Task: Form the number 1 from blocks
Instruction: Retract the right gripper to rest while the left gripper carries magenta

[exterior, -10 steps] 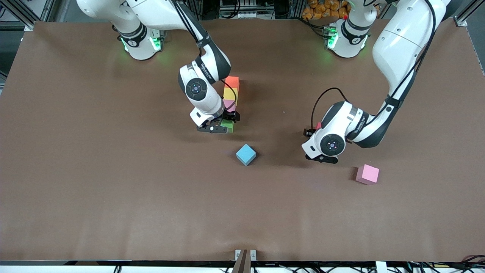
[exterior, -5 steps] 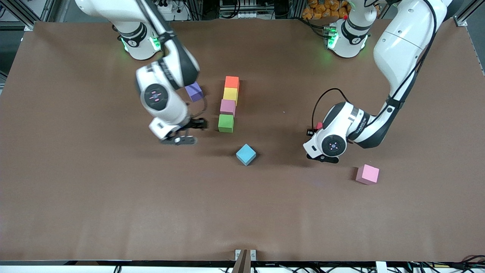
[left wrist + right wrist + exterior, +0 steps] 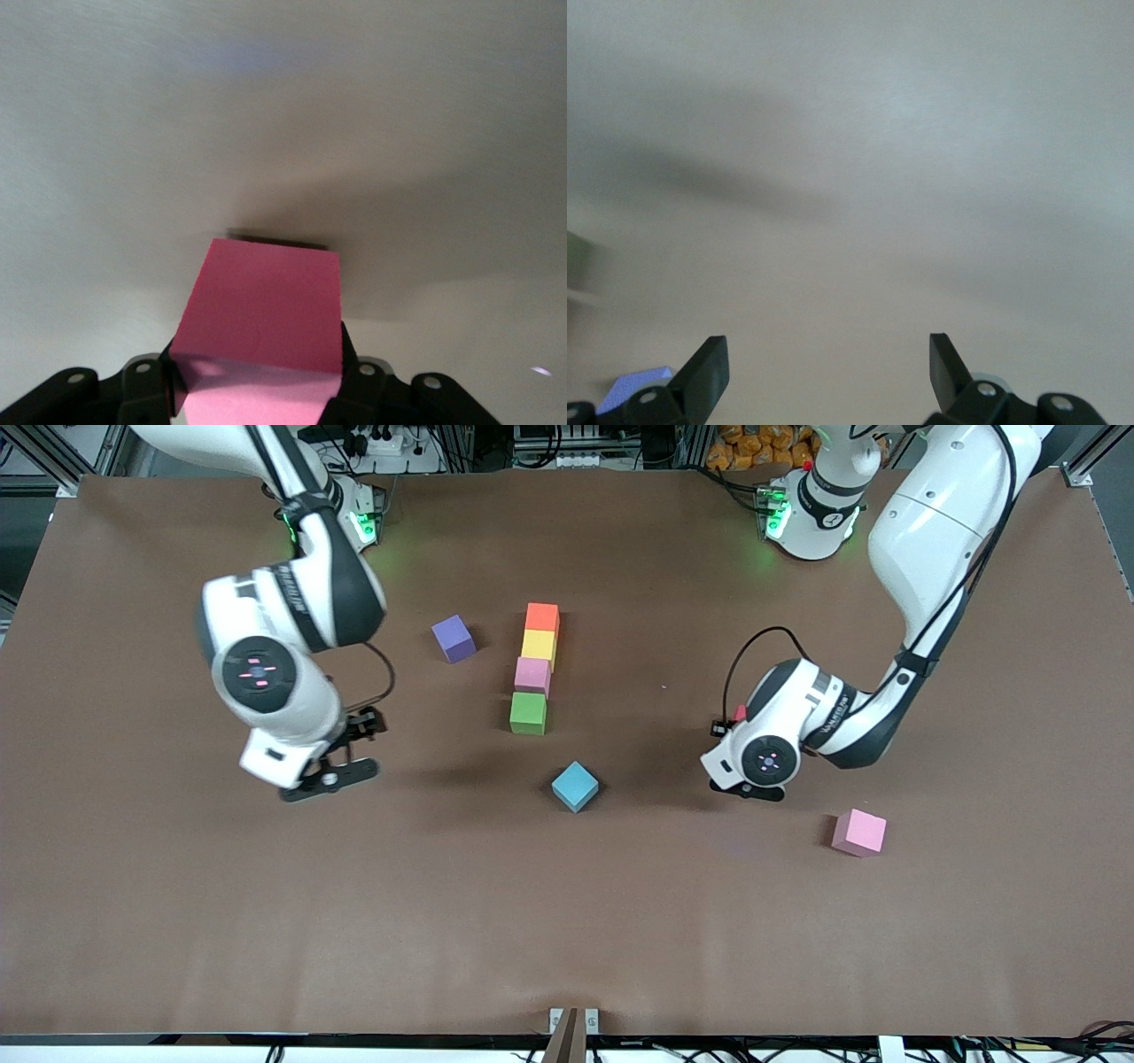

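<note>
1. Front view: a brown table (image 3: 177,921) fills the scene, with the two arm bases along its top edge. Eight blocks show here. Four sit in a touching column at mid-table: orange block (image 3: 542,616) farthest from the camera, then yellow block (image 3: 539,644), pink block (image 3: 532,675) and green block (image 3: 528,713). A purple block (image 3: 454,638) sits apart, toward the right arm's end; a blue block (image 3: 575,786) lies nearer the camera than the column; a second pink block (image 3: 858,832) lies toward the left arm's end. The left gripper (image 3: 732,722) hangs low over the table between the blue and second pink blocks, arm bent sharply at the elbow, with only a red sliver showing. The right gripper (image 3: 341,755) hangs over bare table, wrist tilted.
2. Left wrist view: what the front camera mostly hides, the red block (image 3: 266,310) pinched between the left fingers (image 3: 151,390), its colour washed toward pink.
3. Right wrist view: the right fingers (image 3: 709,367) spread wide, holding nothing, over bare table.
</note>
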You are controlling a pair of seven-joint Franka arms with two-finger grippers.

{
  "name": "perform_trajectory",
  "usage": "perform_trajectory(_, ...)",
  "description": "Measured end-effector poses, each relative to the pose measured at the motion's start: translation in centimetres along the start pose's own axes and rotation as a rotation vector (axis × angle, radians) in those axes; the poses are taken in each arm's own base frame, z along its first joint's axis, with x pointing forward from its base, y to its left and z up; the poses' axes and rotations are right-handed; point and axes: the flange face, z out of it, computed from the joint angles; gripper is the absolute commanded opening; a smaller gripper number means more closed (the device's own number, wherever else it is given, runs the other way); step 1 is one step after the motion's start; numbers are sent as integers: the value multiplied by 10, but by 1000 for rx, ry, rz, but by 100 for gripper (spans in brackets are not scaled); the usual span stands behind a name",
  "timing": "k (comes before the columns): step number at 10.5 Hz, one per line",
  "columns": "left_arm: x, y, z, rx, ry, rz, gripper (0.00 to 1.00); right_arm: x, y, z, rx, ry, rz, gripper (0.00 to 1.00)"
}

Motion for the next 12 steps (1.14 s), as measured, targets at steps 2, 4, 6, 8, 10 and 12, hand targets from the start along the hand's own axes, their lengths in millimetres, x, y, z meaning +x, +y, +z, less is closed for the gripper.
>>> perform_trajectory(2,-24,53,-11,-20,-14,-27,0,-3,36,-49,8,67,77,100)
perform_trajectory(4,-54,110,-22,-62,-33,-59,0,-25,84,-92,26,139,198,100)
perform_trajectory(6,-96,179,-27,-85,-60,-62,0,-56,128,-126,44,192,292,100)
perform_trajectory(8,-158,264,-17,-69,-90,-22,0,-84,166,-149,66,233,387,100)
perform_trajectory(10,-223,339,18,-14,-85,13,0,-112,205,-158,116,241,469,100)
perform_trajectory(12,-256,381,55,4,-79,45,0,-135,238,-149,155,180,528,100)
